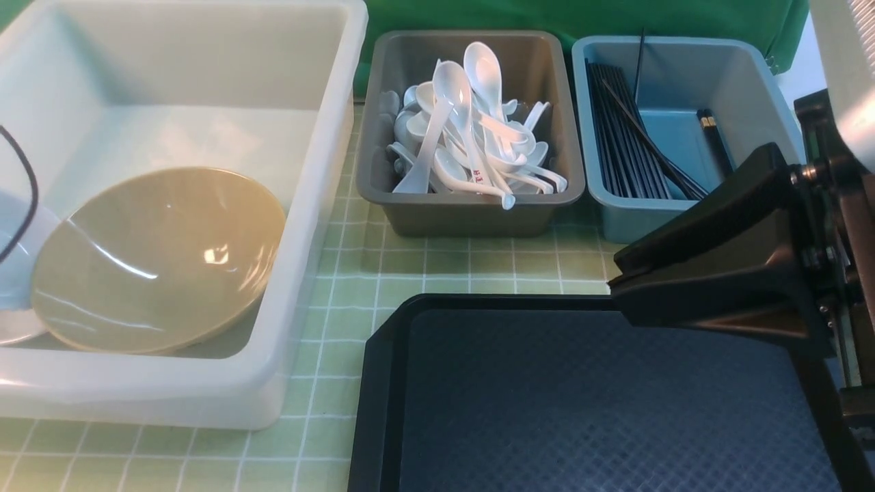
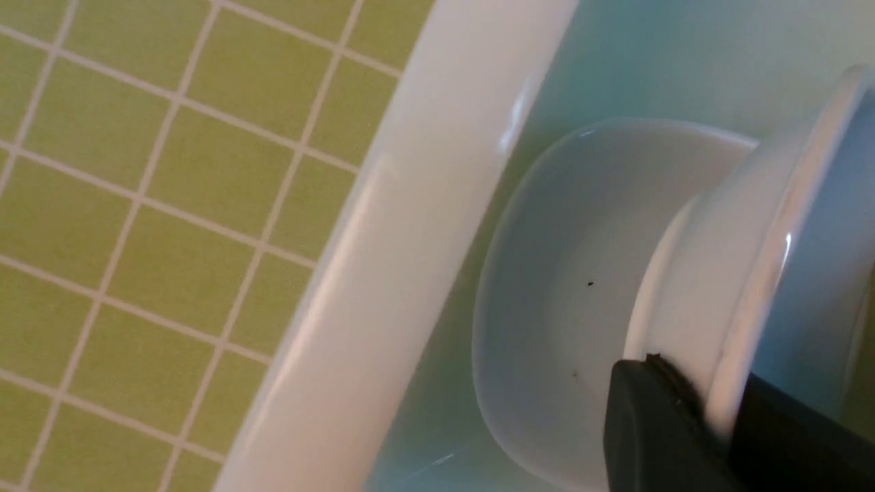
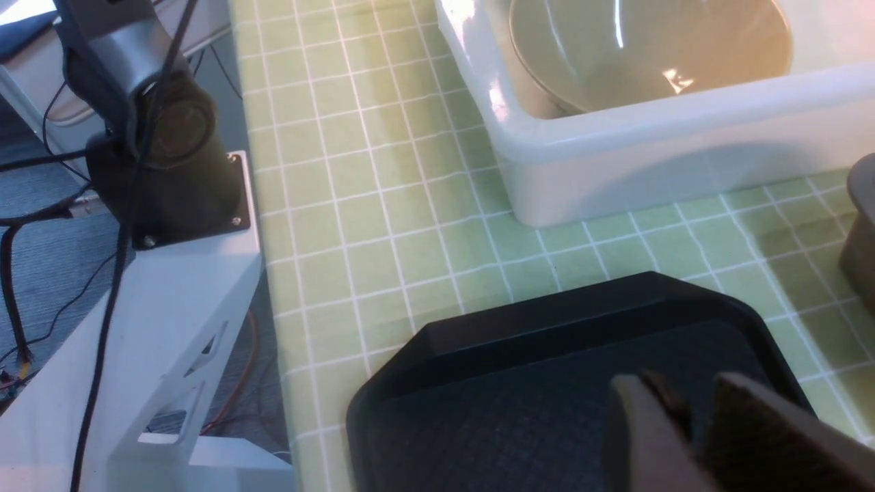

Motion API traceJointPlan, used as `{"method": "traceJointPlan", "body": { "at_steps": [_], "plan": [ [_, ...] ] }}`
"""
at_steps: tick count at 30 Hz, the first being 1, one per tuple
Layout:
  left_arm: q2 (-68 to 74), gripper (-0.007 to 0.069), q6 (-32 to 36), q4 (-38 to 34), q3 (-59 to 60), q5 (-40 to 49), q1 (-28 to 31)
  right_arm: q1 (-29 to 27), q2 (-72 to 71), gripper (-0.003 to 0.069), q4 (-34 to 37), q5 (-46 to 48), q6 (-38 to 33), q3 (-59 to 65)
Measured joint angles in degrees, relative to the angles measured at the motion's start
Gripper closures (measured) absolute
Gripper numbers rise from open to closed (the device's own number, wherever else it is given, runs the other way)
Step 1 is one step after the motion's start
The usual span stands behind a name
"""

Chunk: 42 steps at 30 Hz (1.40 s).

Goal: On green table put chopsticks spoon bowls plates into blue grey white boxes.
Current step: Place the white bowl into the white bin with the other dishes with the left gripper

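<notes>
We see the white tub [image 1: 328,205] on the left of the green table [image 1: 444,266], and the tan bowl [image 1: 160,260] lies tilted inside it, leaning toward the tub's near right wall. From the left wrist view, the left gripper [image 2: 718,403] is inside that tub, its black fingers [image 2: 649,424] pinched onto the rim of a white dish [image 2: 752,239], which it holds up on edge. A second white dish [image 2: 567,294] lies in the tub right behind the held one, close to the tub's wall.

In the middle stands the grey box [image 1: 472,215], filled with a loose heap of white spoons [image 1: 444,102]. The red-lettered spoon [image 1: 478,179] lies at the front of the heap, its handle end reaching the box's near rim.

Just to the right is the blue box [image 1: 615,219], holding the chopsticks [image 1: 625,143]: most lie in a bundle along its left side, a few cross diagonally, and a gold-banded pair [image 1: 711,133] rests at the right.

The right gripper [image 1: 618,277] hangs over the far right corner of the black tray [image 1: 581,396], its jaws parted by a narrow gap with nothing between them.
</notes>
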Motion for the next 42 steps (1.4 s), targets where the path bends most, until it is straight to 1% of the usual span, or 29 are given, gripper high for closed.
{"method": "traceJointPlan", "body": {
  "at_steps": [3,4,5,6,9,10,11,12,15,17,18,19,20,23,28,32,34,36,38,39,40,41,42],
  "plan": [
    [1.2,0.0598,-2.3,0.4,0.0,0.0,-0.3,0.0,0.0,0.0508,0.0,0.1,0.0,0.0],
    [1.5,0.0582,-3.2,0.5,0.0,0.0,-0.3,0.0,0.0,0.0508,0.0,0.2,0.0,0.0],
    [1.6,0.0551,-4.4,0.6,0.0,0.0,-0.3,0.0,0.0,0.0507,0.0,0.3,0.0,0.0],
    [1.6,0.0547,-4.8,0.6,0.0,0.0,-0.3,0.0,0.0,0.0507,0.0,0.4,0.0,0.0],
    [1.8,0.0463,-6.0,0.7,0.0,0.0,-0.3,0.0,0.0,0.0505,0.0,0.8,0.0,0.0],
    [1.8,0.0396,-6.7,0.7,0.0,0.1,-0.4,0.0,0.0,0.0503,0.0,1.0,0.0,0.0],
    [1.8,0.0387,-6.7,0.7,0.0,0.1,-0.4,0.0,0.0,0.0503,0.0,1.0,0.0,0.0],
    [1.8,0.0329,-7.6,0.7,0.0,0.3,-0.4,0.0,0.0,0.0501,0.0,1.0,0.0,0.0],
    [1.8,0.0188,-10.0,1.4,0.0,1.3,-0.4,0.0,0.0,0.0496,0.0,1.0,0.0,0.0],
    [1.8,0.013,-11.7,2.4,0.0,1.9,-0.4,0.0,0.0,0.0496,0.0,1.0,0.0,0.0],
    [1.8,0.0071,-13.0,2.8,0.0,2.7,-0.4,0.0,0.0,0.0496,0.0,1.0,0.0,0.0],
    [1.8,0.0039,-13.8,3.1,0.0,3.1,-0.4,0.0,0.0,0.0496,0.0,1.0,0.0,0.0],
    [1.8,0.0033,-13.9,3.2,0.0,3.2,-0.4,0.0,0.0,0.0496,0.0,1.0,0.0,0.0],
    [1.5,-0.0028,-14.5,3.4,-0.3,4.3,-0.4,0.0,0.0,0.0495,0.0,1.0,0.2,0.0],
    [0.0,-0.0027,-14.8,3.4,-3.5,8.2,-0.5,0.0,0.0,0.0489,0.0,1.0,1.2,0.0],
    [-4.0,-0.0025,-13.7,2.0,-10.3,14.3,-0.5,0.0,0.0,0.0484,0.0,1.0,1.3,0.0],
    [-7.3,-0.0024,-11.0,-3.0,-13.1,15.6,-0.8,0.0,0.0,0.0482,0.0,0.9,1.4,0.0],
    [-9.5,-0.0022,-8.6,-6.0,-14.1,15.9,-1.5,0.0,0.0,0.048,0.0,0.6,1.8,0.0],
    [-14.0,-0.0008,-2.7,-13.9,-14.9,16.4,-4.6,0.0,0.0,0.0477,0.0,-1.5,3.1,0.0],
    [-16.0,0.0015,-0.2,-17.3,-15.0,16.6,-7.1,0.0,0.0,0.0476,0.1,-2.9,3.4,0.0],
    [-16.9,0.0028,0.7,-19.1,-15.0,16.8,-8.6,0.0,0.0,0.0477,0.0,-3.6,3.5,0.0],
    [-18.6,0.0062,2.2,-21.0,-15.0,17.1,-12.5,0.0,0.0,0.0475,0.0,-5.6,3.8,0.0],
    [-18.8,0.0068,2.4,-21.4,-15.0,17.1,-13.1,0.0,0.0,0.0475,0.0,-5.9,3.9,0.0]
  ]
}}
